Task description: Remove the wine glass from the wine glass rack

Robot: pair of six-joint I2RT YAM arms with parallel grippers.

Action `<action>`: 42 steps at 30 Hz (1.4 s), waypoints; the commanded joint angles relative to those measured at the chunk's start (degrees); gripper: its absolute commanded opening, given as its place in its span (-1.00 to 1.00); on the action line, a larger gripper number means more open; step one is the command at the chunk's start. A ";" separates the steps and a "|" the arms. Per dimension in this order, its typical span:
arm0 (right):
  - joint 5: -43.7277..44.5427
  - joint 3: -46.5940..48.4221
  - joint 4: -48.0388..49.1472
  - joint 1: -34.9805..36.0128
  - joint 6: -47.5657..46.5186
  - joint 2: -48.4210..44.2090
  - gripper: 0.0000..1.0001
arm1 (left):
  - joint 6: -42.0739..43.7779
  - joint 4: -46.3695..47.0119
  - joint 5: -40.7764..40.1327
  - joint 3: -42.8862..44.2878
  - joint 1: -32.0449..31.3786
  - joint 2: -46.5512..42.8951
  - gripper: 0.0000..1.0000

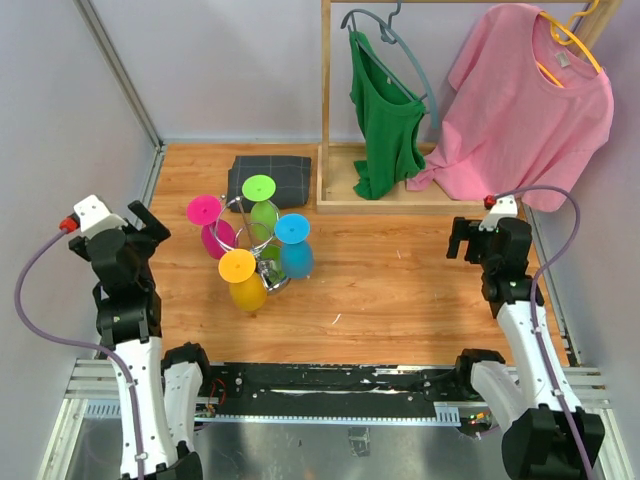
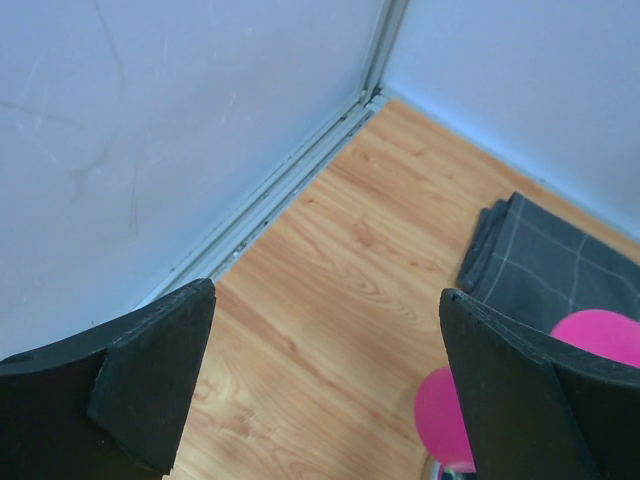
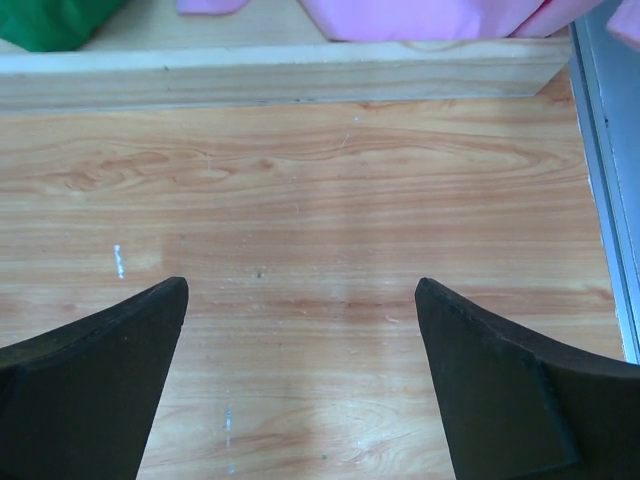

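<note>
Top external: silver wire rack w/ 4 colored glasses; left gripper, right gripper spread.

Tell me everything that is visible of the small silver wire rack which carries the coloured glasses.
The small silver metal wire rack stands upright on the wooden table, left of centre, in front of a folded dark grey cloth. Thin shiny wire arms curl out near its top; its bright base shows low between the glasses. Four wine glasses hang on it upside down, pink, green, blue and yellow, and hide most of it. Nothing else touches it.
</note>
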 commanded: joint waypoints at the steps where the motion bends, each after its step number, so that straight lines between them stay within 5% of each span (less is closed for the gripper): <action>1: -2.48 7.28 -9.75 0.08 5.11 -1.06 0.97 | 0.60 -6.80 3.49 6.24 0.47 0.52 0.99; 10: -23.46 25.74 -29.35 1.12 20.99 6.70 0.97 | -1.05 -19.78 8.96 17.54 0.47 5.19 0.99; 17: -24.74 32.73 -41.48 7.37 22.48 6.03 0.97 | -1.08 -25.54 19.87 23.09 0.48 8.50 0.99; 23: -29.99 33.11 -46.12 7.64 27.49 1.86 0.97 | -10.13 -32.03 24.60 27.49 0.69 10.95 0.99; 32: -31.53 30.42 -41.32 10.87 35.94 -0.36 0.97 | -18.16 -30.17 36.26 21.39 2.47 10.47 0.98; 42: -22.51 33.40 -34.08 24.67 40.66 5.67 0.97 | -16.13 -27.10 36.43 18.30 6.43 10.65 0.99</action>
